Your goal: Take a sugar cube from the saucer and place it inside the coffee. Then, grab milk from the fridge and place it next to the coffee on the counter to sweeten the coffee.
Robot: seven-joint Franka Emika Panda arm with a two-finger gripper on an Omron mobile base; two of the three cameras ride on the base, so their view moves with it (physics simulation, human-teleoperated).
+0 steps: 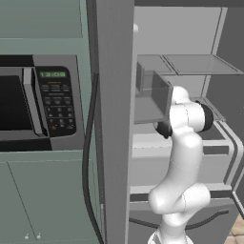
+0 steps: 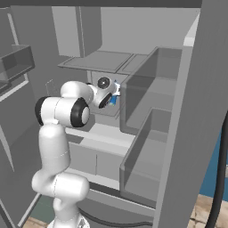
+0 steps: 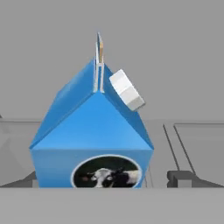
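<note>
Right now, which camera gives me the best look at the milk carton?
The hand view: the milk sits upright and close, its blue gabled top, white cap and cow label plain. In the right base view just a sliver of blue peeks past the wrist, inside the fridge. In the left base view the arm stands in front of it.

A simulated kitchen. In the left base view, a black-fronted microwave (image 1: 35, 107) with a keypad and green clock display sits built into grey-green cabinetry. Below it are cabinet doors (image 1: 47, 200) with small round knobs; another cabinet front (image 1: 40, 19) sits above. A dark fridge door handle runs down beside them. Wood-look flooring (image 1: 237, 234) shows at the lower right corner. In the right base view, a blue wall (image 2: 218, 176) meets pale wooden floor (image 2: 207, 216).
</note>
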